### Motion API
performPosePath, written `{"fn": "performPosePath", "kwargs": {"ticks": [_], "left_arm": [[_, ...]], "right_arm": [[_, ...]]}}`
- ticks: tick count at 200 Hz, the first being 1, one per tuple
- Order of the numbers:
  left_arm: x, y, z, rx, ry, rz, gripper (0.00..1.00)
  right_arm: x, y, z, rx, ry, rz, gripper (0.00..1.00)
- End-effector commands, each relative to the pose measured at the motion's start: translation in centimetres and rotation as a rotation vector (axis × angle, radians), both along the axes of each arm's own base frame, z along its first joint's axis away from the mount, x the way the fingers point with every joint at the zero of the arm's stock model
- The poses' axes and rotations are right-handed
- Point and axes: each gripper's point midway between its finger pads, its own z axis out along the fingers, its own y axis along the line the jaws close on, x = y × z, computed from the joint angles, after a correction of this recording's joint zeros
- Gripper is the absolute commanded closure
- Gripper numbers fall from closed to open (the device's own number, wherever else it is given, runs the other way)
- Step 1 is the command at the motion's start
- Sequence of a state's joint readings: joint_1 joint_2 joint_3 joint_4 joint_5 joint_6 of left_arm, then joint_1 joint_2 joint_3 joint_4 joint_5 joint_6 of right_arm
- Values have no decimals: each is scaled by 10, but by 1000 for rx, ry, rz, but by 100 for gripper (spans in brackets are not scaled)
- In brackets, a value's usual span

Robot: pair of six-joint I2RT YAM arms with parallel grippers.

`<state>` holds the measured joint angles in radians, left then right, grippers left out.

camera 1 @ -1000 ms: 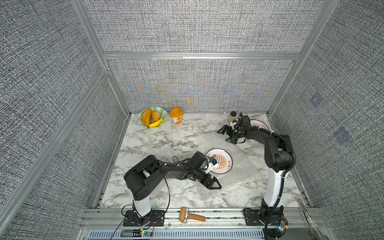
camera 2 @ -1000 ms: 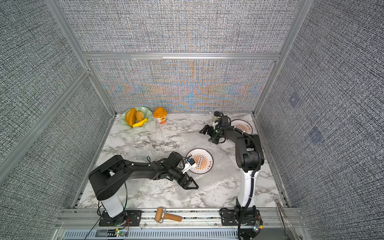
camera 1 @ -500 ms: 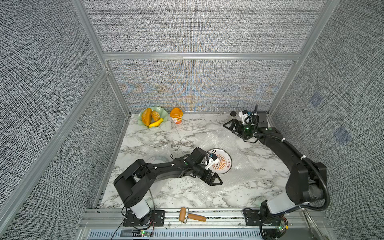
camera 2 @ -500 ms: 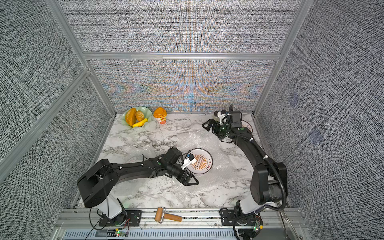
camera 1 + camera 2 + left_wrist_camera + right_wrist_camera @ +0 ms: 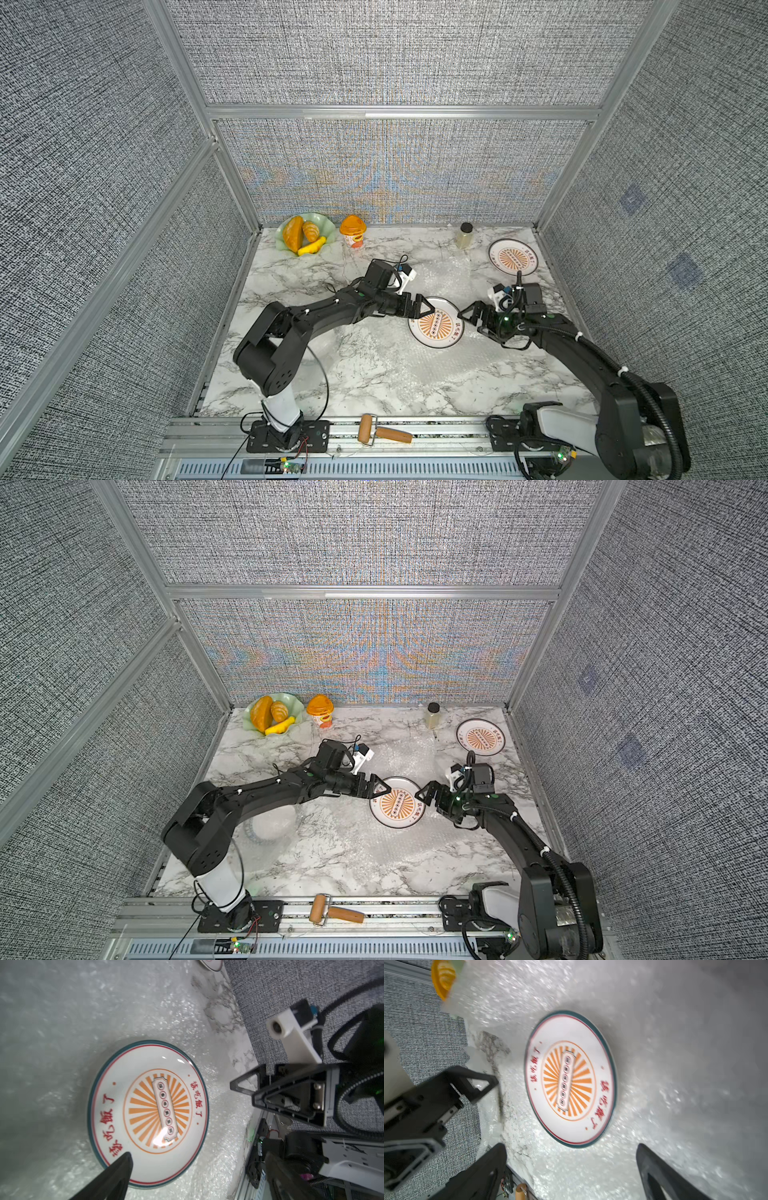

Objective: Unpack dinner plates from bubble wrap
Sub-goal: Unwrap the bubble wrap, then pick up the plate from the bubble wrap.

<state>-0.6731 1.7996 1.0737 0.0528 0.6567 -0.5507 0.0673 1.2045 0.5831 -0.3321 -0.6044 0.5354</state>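
Right wrist view smeared in parts, but lettering on the middle plate (image 5: 571,1078) readable; orange cup (image 5: 443,978) and wooden roller (image 5: 521,1192) cut by frame edges.
Left wrist view: far plate (image 5: 209,964) clipped to a sliver; both fingers of the left tool (image 5: 424,313) in frame.
In a top view: third plate (image 5: 270,825) veiled by bubble wrap (image 5: 293,835), part behind the left arm (image 5: 249,800); pattern indistinct.
Jar (image 5: 464,237) contents too small to identify.
Right arm (image 5: 582,353) base runs off the lower edge.

Grey woven walls (image 5: 395,54) w/ alu frame rails (image 5: 399,112) enclose white marble tabletop (image 5: 291,278), evenly lit.
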Motion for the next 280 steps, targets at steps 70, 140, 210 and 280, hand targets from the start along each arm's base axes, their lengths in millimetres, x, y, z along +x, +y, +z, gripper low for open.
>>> {"fn": "performPosePath", "kwargs": {"ticks": [70, 140, 210, 280], "left_arm": [[39, 13, -57, 72, 73, 79, 1], [14, 20, -10, -27, 29, 44, 1], [-11, 34, 22, -87, -20, 45, 1], [-19, 33, 37, -136, -31, 14, 1]], "right_arm": [[-1, -7, -3, 112, -41, -75, 1], [27, 2, 15, 74, -92, -6, 13], [41, 15, -23, 28, -32, 25, 30], [43, 22, -39, 84, -17, 35, 53]]}}
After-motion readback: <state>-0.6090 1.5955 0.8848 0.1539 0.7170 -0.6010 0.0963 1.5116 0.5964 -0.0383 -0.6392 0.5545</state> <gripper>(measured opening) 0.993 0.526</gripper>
